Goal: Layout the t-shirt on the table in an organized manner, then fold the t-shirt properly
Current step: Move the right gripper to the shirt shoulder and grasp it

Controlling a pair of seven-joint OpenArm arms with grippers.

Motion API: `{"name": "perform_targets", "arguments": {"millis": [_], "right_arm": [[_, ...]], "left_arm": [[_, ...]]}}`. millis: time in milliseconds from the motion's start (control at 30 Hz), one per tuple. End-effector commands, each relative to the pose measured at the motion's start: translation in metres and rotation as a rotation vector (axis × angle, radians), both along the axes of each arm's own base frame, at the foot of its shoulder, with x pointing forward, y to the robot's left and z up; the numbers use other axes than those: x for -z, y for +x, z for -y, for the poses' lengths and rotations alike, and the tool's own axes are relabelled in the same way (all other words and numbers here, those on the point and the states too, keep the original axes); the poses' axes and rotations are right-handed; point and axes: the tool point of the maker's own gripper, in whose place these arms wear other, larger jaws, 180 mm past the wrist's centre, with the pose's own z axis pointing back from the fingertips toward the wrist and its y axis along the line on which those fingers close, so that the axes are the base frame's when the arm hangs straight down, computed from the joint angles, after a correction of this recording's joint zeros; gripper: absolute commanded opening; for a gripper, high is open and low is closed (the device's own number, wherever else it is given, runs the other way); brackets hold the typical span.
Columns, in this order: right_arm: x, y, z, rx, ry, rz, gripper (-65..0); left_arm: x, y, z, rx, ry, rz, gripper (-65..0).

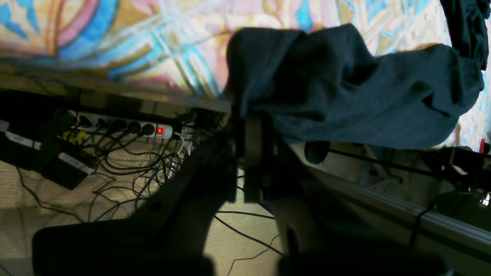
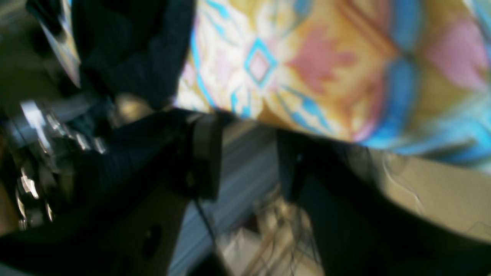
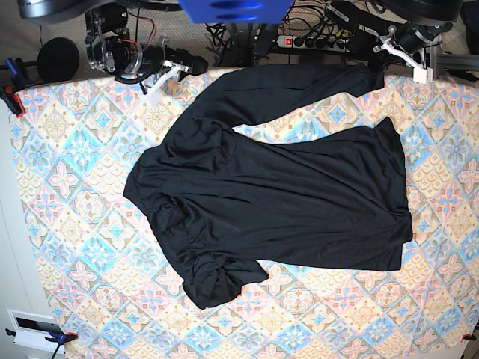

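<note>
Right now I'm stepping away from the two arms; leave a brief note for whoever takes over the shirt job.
Left gripper: shut on a corner of the plain black soft fabric t-shirt, at the far table edge.
Right gripper: open and empty, at the far edge just beside the shirt.
The shirt lies loosely spread on the table with the pastel diamond-patterned cloth, wrinkled, one end bunched at the near side.
Done: rough spreading.
Left: flatten it, straighten the bunched part, then fold.

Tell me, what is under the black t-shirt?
The patterned table shows all around the t-shirt, so the shirt lies flat on it. Anything else beneath stays covered and cannot be seen.
</note>
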Motion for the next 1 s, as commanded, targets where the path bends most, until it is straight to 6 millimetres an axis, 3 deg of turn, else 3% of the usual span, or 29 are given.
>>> {"name": "perform_targets", "arguments": {"millis": [0,200,467,600,800,967], "right_arm": [[-0.024,0.034,-0.002,0.052,0.033,0.148,-42.9],[-0.059,0.049,-0.012,0.017,0.047,0.269,-43.1],[-0.062,0.054,-0.013,0.019,0.046,0.288,-43.1],[-0.053,0.051,-0.008,0.032,0.038,0.258,-43.1],[-0.023,0.038,0.001,0.063,0.024,0.155,-43.1],[-0.012,0.036,0.004,0.092,0.018,0.135,-43.1]], "left_arm": [[-0.008,0.004,-0.006,0.001,0.012,0.031,-65.0],[-0.008,0.004,-0.006,0.002,0.012,0.030,-65.0],[-0.009,0.005,-0.007,0.004,0.014,0.031,-65.0],[-0.009,0.005,-0.007,0.004,0.014,0.031,-65.0],[-0.009,0.005,-0.007,0.003,0.013,0.032,-65.0],[-0.009,0.005,-0.007,0.003,0.013,0.032,-65.0]]}}
